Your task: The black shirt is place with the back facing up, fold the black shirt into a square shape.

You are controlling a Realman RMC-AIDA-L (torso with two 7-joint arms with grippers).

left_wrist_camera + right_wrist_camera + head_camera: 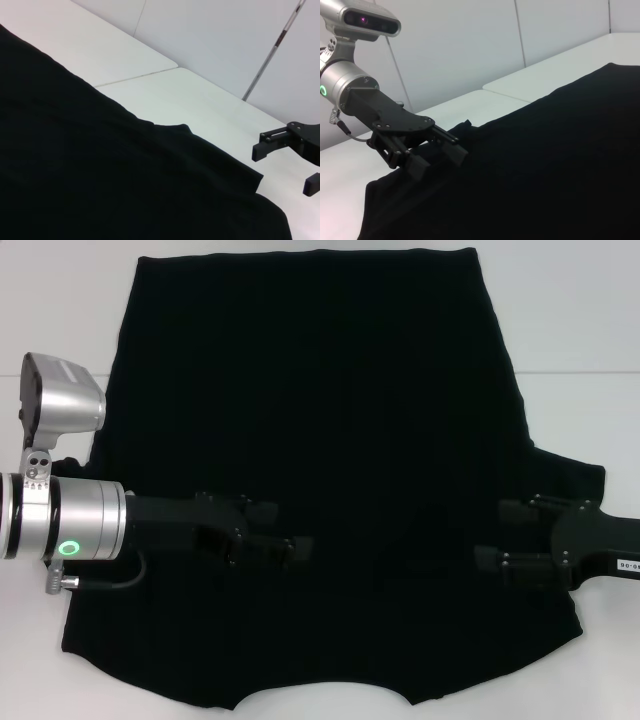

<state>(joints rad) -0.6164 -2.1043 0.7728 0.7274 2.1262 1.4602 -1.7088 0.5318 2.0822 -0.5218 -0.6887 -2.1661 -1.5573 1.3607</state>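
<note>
The black shirt (330, 410) lies spread flat on the white table (580, 320), plain side up, with its neckline curve at the near edge and one short sleeve (570, 475) sticking out to the right. My left gripper (283, 530) is over the shirt's near left part, open, with nothing between its fingers; the right wrist view shows this left gripper (437, 161) just above the cloth (545, 160). My right gripper (500, 535) is over the near right part below the sleeve, also open. In the left wrist view this right gripper (286, 167) appears beyond the shirt (100, 170).
Bare white table (200, 105) surrounds the shirt on the left, right and far sides, with a seam between two tabletops. A pale wall (470, 45) stands behind. The left arm's silver wrist and camera (65, 405) overhang the shirt's left edge.
</note>
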